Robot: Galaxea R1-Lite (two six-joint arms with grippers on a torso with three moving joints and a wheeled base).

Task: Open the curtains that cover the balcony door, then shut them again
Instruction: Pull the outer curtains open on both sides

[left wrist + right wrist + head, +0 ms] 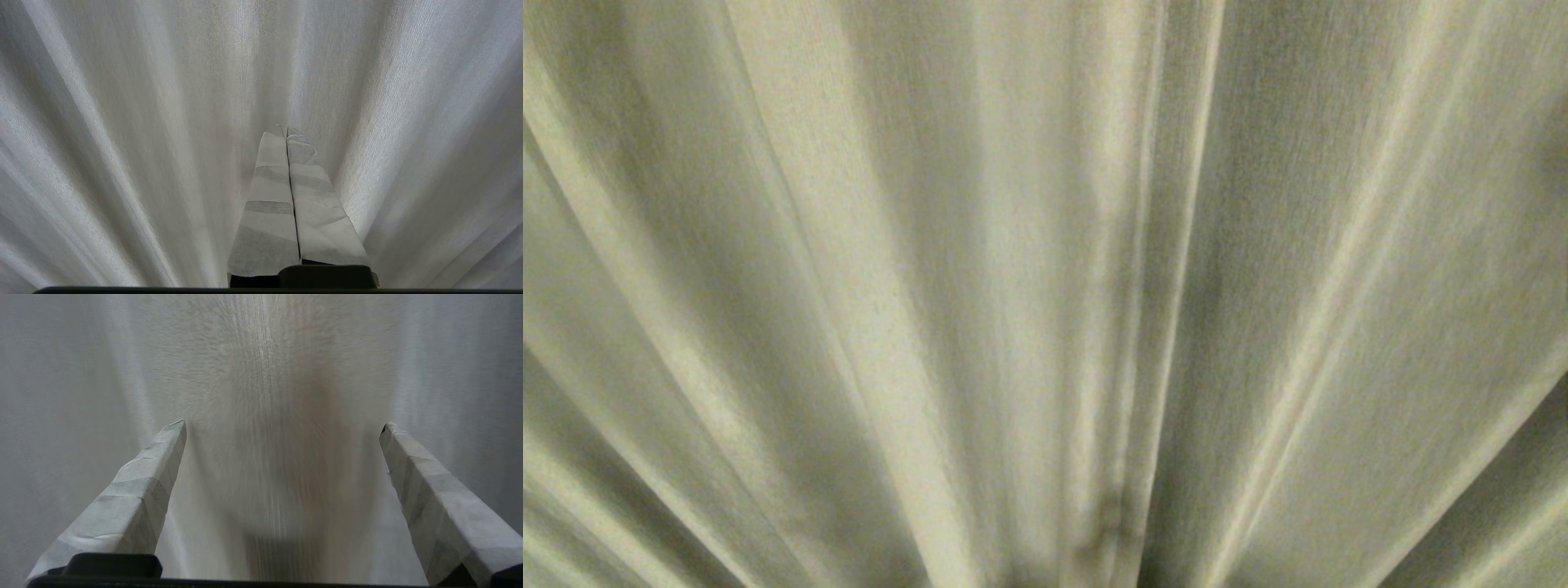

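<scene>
Basically, the curtains (1045, 294) hung drawn, filling every view, pleats and hemmed edge (1131, 343) running vertical. Right gripper (282, 428) faced the fabric straight ahead, jaws spread wide, holding nothing. Left gripper (285, 132) sat with jaws closed and empty.

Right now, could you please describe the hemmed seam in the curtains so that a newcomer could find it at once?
The curtains, pale beige-cream woven fabric in long pleats, fill the whole head view. Just right of the middle runs the hemmed seam, a narrow doubled strip from top to bottom. Unlike the soft rounded folds either side, it has crisp parallel edges and a darker smudge low down.
</scene>
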